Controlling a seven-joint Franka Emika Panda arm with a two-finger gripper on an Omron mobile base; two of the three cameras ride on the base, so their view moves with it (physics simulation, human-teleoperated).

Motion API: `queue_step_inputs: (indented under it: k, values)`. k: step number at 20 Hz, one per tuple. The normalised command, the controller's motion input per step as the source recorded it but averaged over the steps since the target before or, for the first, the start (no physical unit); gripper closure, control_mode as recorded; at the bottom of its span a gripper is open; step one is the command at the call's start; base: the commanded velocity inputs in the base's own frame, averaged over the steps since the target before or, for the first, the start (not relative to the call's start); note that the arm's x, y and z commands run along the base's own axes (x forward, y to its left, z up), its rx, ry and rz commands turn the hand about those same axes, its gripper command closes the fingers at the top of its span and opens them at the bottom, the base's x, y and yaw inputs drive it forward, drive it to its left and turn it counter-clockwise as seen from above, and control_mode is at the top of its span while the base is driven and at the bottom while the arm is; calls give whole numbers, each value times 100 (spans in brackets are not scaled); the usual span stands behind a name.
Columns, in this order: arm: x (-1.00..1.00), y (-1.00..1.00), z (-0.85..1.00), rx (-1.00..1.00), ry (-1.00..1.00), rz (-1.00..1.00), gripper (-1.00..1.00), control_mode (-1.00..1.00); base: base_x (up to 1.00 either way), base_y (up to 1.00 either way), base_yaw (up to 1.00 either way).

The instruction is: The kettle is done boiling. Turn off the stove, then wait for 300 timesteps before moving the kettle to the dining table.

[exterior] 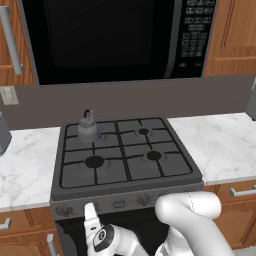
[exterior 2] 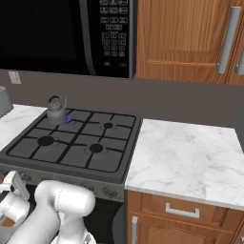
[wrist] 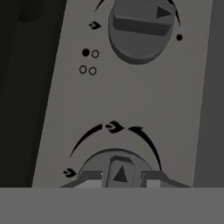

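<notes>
The kettle stands on the stove, on its back-left burner – a small blue flame beside it. The end effector is open around a front knob; turn it squarely until the flame dies – no slipping

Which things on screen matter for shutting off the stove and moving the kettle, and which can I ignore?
Job:
kettle, back-left burner
stove
front knob between the fingertips
gripper

Ignore:
microwave
marble counter
wooden cabinets
</notes>
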Motion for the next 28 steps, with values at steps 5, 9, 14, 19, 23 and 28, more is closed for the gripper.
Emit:
queue_step_inputs:
  k: [5, 9, 14, 19, 23, 28]
  values:
    - [0, -3, -12, 21, 1, -1, 100, -100, 0, 0, 0]
    - [0, -1, -13, 20, 0, -1, 100, -100, 0, 0, 0]
    - [0, -1, -13, 20, 0, -1, 100, -100, 0, 0, 0]
    - [0, 0, -12, 21, 1, -2, 100, -100, 0, 0, 0]
    - [1, 0, -11, 21, 1, -2, 100, -100, 0, 0, 0]
    - [5, 0, -8, 22, 2, -2, 100, -100, 0, 0, 0]
